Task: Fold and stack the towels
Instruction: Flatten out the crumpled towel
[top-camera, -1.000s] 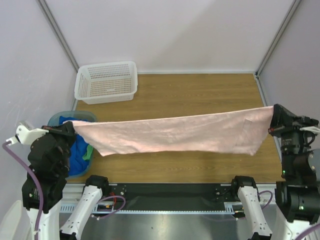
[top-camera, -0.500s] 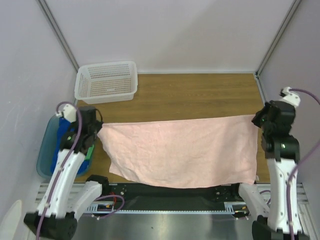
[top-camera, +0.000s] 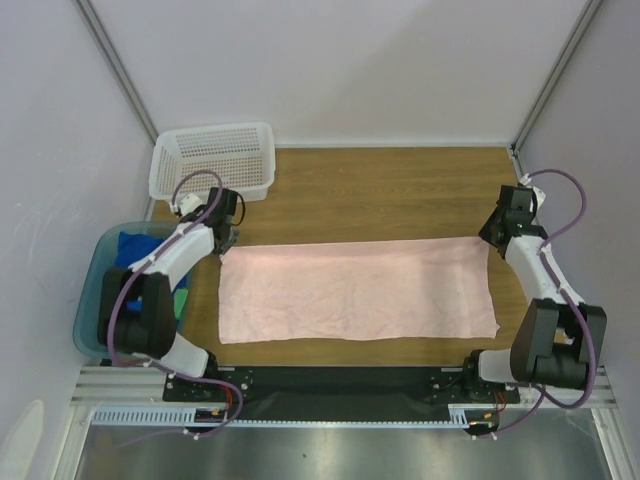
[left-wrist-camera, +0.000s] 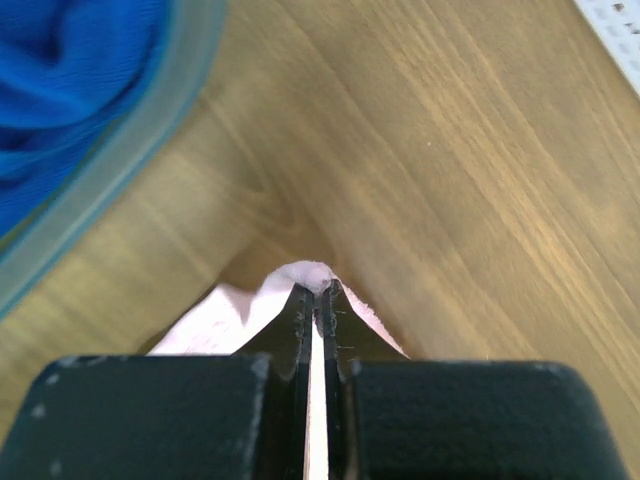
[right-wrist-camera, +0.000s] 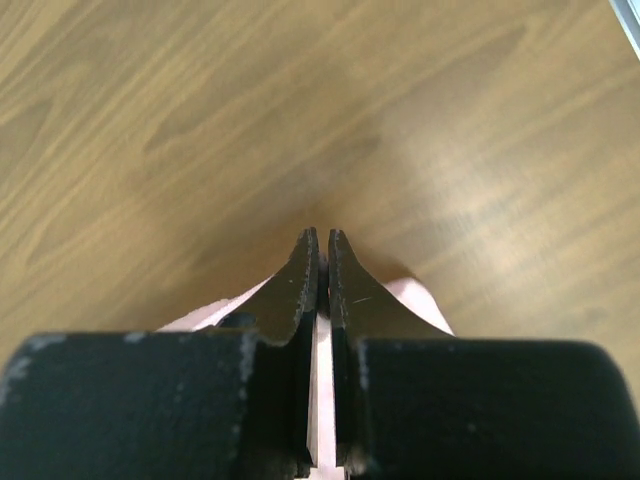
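Note:
The pale pink towel (top-camera: 355, 292) lies spread flat on the wooden table, long side running left to right. My left gripper (top-camera: 226, 241) is shut on its far-left corner; the left wrist view shows pink cloth (left-wrist-camera: 312, 275) pinched at the tips of the left gripper (left-wrist-camera: 316, 292). My right gripper (top-camera: 487, 238) is shut on the far-right corner, and pink cloth (right-wrist-camera: 412, 293) shows beside the right gripper (right-wrist-camera: 320, 238) in the right wrist view. The blue towel (top-camera: 128, 252) and a bit of green towel (top-camera: 181, 301) sit in the teal tub (top-camera: 88, 312).
A white perforated basket (top-camera: 212, 163) stands at the back left, just behind my left gripper. The teal tub stands at the table's left edge. Bare wood (top-camera: 380, 195) stretches behind the towel. The metal rail with the arm bases runs along the near edge.
Both arms swung forward and down, carrying the stretched pink towel from hanging in the air to lying flat on the table. Both grippers kept hold of its far corners.

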